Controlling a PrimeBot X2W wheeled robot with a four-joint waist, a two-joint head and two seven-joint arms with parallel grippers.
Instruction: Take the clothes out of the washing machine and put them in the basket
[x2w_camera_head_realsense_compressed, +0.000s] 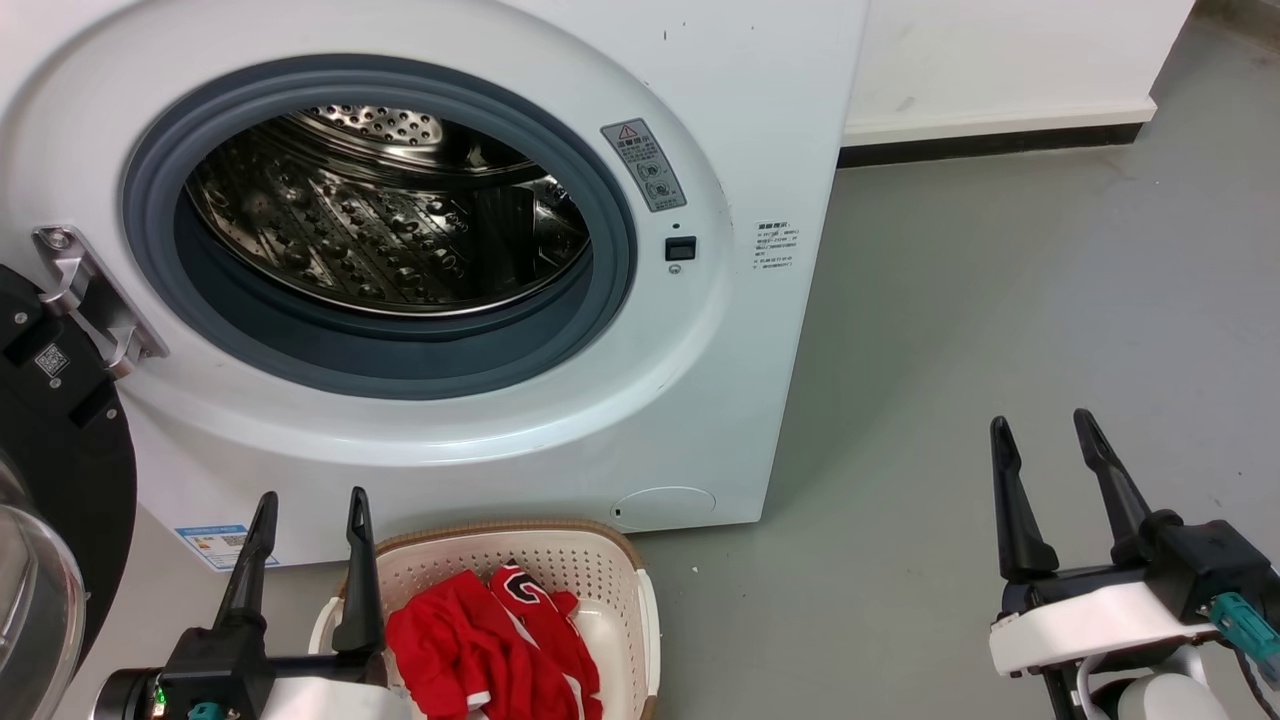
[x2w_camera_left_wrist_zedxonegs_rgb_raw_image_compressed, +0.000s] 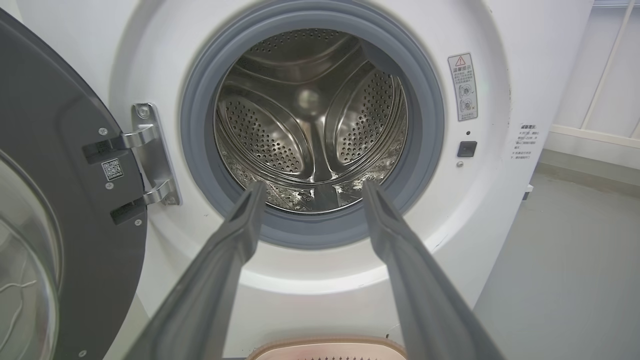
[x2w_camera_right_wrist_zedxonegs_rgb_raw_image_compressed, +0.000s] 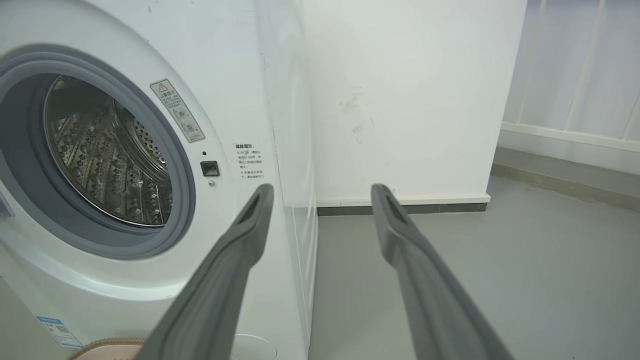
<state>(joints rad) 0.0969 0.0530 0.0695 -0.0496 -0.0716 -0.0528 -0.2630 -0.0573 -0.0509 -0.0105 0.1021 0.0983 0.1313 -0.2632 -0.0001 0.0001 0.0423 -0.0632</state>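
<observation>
Left claw (x2w_camera_head_realsense_compressed: 312, 500) and right claw (x2w_camera_head_realsense_compressed: 1043, 425) of mine hover low, spread and empty, the left hiding part of the basket (x2w_camera_head_realsense_compressed: 610, 570), clothes (x2w_camera_head_realsense_compressed: 460, 640) cut off below.

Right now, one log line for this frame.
washing machine: door open, drum bare steel | clothes: red, in basket | left gripper: jaws open, holding nothing | right gripper: jaws open, holding nothing

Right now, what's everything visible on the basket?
The basket is cream perforated plastic with rounded corners, a brown woven-look rim and a white side handle. It stands on the grey floor close before the washing machine, below its porthole. Red clothes lie heaped inside. The open left gripper overlaps its left rim; contact unclear. Near end out of frame.
</observation>
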